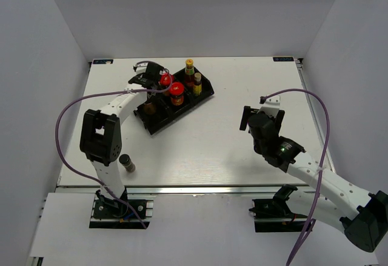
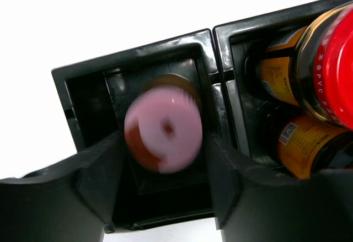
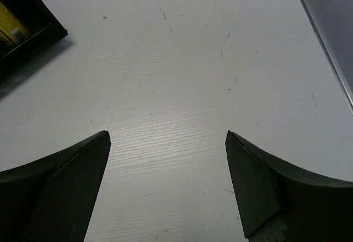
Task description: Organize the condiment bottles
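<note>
Black tray [image 1: 182, 114], upper centre: pink-capped bottle [image 2: 164, 137] in its left end compartment, inside the spread, released left gripper [image 2: 165, 159]; red-lidded jars [image 1: 176, 88] adjacent. Dark-capped bottle [image 1: 127, 163] lower left. Right gripper [image 3: 167, 137] spread, empty.

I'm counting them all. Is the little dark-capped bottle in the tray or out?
Out. The dark-capped bottle stands on the table, apart from the black tray.

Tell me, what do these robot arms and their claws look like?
The left arm and right arm are white links with chunky black joints, each trailing a purple cable. A green light glows on the right one. Each claw has matt black wedge fingers.
</note>
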